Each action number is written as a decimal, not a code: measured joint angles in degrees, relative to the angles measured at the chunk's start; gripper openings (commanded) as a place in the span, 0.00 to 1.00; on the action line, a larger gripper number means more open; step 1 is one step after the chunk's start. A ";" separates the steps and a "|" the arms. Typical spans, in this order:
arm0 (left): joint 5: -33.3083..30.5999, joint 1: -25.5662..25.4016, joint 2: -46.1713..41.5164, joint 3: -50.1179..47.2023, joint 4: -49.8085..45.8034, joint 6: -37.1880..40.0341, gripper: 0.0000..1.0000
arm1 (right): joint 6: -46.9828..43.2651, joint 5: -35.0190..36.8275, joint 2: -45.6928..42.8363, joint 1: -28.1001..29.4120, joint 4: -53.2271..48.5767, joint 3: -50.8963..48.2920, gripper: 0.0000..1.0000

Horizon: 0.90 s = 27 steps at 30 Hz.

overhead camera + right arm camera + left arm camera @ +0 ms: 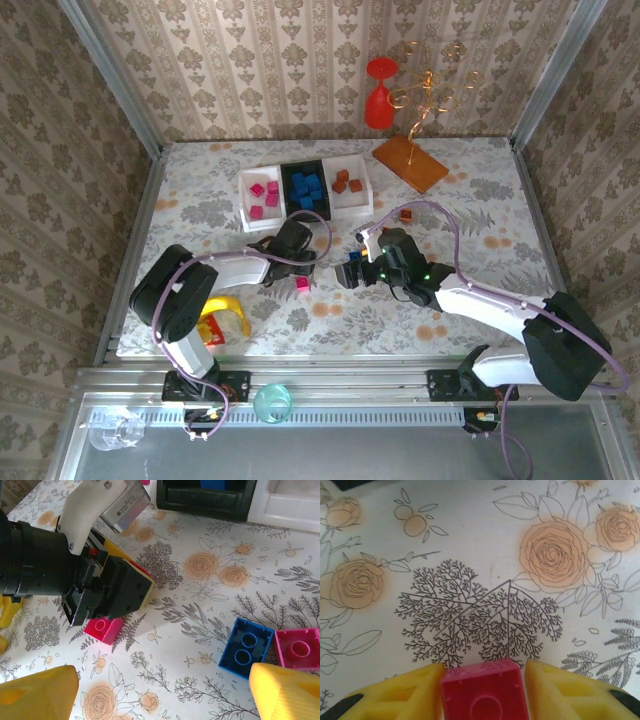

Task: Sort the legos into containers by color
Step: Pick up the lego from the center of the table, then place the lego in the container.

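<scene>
A pink lego (482,692) sits on the flowered table between the yellow fingers of my left gripper (484,669), which is closing on it. From the right wrist, another pink lego (102,628) rests on the cloth by the left gripper (107,597). My right gripper (162,700) is open over bare cloth. A blue lego (246,647), hollow side up, and another pink lego (299,649) lie by its right finger (285,692). At the back stand three containers. The left white tray (245,200) holds pink legos, the black tray (287,190) blue ones, the right white tray (366,185) brown-orange ones.
A yellow-and-red toy (222,318) lies at the front left by the left arm's base. An orange-brown board (410,163) with a wire stand and a red cup (378,95) is at the back right. Metal rails edge the table.
</scene>
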 measured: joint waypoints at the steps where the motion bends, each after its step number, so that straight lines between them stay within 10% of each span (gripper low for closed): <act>1: -0.48 0.02 0.00 -0.13 0.52 0.00 0.38 | 0.09 0.00 0.20 0.00 0.00 0.00 0.90; 16: -2.54 12.94 -13.94 -3.50 5.62 1.20 0.31 | 0.61 -1.14 0.92 0.09 2.01 0.02 0.90; 27: -2.12 22.71 2.56 16.65 4.72 4.98 0.39 | 2.40 -1.70 6.21 2.19 2.97 3.54 0.90</act>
